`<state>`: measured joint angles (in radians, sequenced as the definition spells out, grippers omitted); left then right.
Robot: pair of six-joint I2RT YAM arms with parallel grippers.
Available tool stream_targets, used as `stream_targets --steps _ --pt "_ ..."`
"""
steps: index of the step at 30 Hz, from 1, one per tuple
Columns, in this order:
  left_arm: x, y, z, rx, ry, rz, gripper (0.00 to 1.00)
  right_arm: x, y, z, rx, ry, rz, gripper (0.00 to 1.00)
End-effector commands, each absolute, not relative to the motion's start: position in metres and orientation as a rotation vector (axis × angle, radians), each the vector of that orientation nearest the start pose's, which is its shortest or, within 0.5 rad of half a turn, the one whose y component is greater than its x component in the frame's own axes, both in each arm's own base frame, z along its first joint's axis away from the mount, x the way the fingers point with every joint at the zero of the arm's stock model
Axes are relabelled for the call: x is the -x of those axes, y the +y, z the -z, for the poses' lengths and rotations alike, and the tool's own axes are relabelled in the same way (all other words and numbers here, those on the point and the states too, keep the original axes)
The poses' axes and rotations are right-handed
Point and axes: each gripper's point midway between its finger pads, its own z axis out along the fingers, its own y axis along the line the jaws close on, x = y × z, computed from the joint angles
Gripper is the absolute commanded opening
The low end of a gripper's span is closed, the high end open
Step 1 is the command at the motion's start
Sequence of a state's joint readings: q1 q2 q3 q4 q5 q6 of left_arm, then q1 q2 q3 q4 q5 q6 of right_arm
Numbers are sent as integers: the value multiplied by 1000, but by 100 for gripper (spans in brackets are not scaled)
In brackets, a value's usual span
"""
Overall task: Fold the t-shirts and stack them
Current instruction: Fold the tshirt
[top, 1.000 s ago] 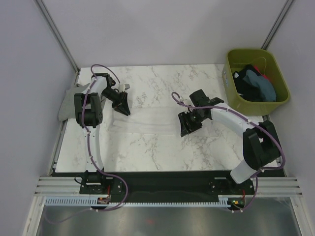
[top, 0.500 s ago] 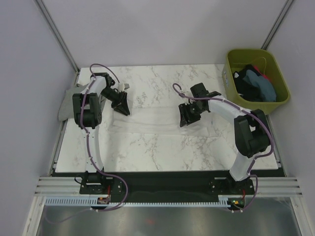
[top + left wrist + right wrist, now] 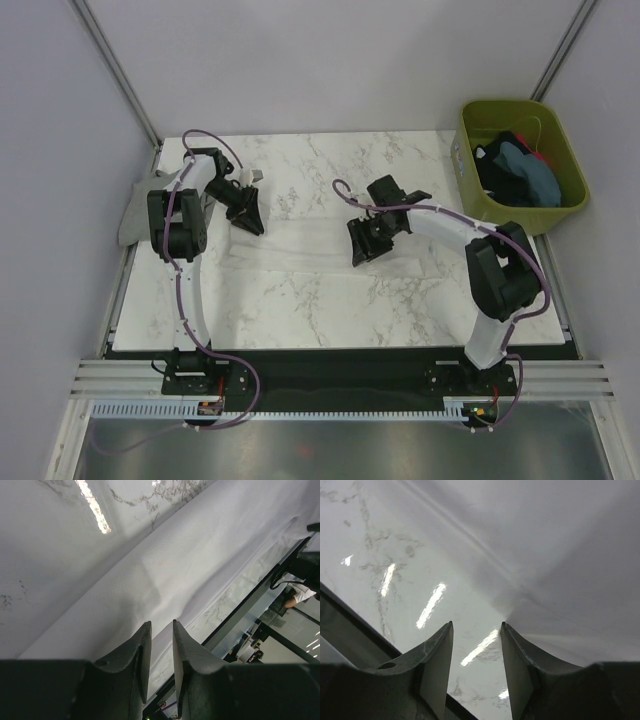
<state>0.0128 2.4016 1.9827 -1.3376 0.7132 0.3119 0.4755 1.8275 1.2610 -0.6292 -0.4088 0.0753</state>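
White t-shirt [image 3: 300, 246] | left pincer [image 3: 254, 227] slightly open over its left end | right pincer [image 3: 358, 257] spread at its edge

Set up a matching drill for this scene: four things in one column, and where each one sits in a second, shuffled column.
1. white t-shirt
2. grey t-shirt
3. green bin
4. right gripper

A. off the table, at far right
B. draped at the table's left edge
C. open, at the white shirt's right end
D. laid in a long strip across the table's middle

Pairs: 1-D, 2-B, 3-A, 4-C
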Motion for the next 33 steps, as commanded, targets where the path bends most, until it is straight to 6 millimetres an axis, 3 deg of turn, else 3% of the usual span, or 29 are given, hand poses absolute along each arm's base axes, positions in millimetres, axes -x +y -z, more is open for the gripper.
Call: stream_targets --steps 1,5,10,14,17,20,24,33 --pt "-374 -105 -80 -299 2981 1192 31 -267 257 -88 717 2673 -772 51" --pt "-374 -104 -86 -302 2971 1182 31 -257 262 -97 734 2652 -778 51" --pt "-374 -103 -89 -304 2973 1149 33 -300 249 -104 661 2606 -703 53" --pt "-372 -101 -90 -304 2981 1141 34 -338 222 -87 573 2626 -645 54" --pt "-369 -102 -88 -299 2991 1146 34 -352 204 -74 528 2653 -617 53" --pt "-368 -102 -85 -299 2998 1149 34 -351 190 -67 512 2683 -595 53" --pt "-372 -102 -85 -299 2992 1150 34 -322 181 -60 503 2747 -613 53" --pt "-378 -102 -82 -291 2983 1152 34 -257 167 -66 483 2821 -661 53"
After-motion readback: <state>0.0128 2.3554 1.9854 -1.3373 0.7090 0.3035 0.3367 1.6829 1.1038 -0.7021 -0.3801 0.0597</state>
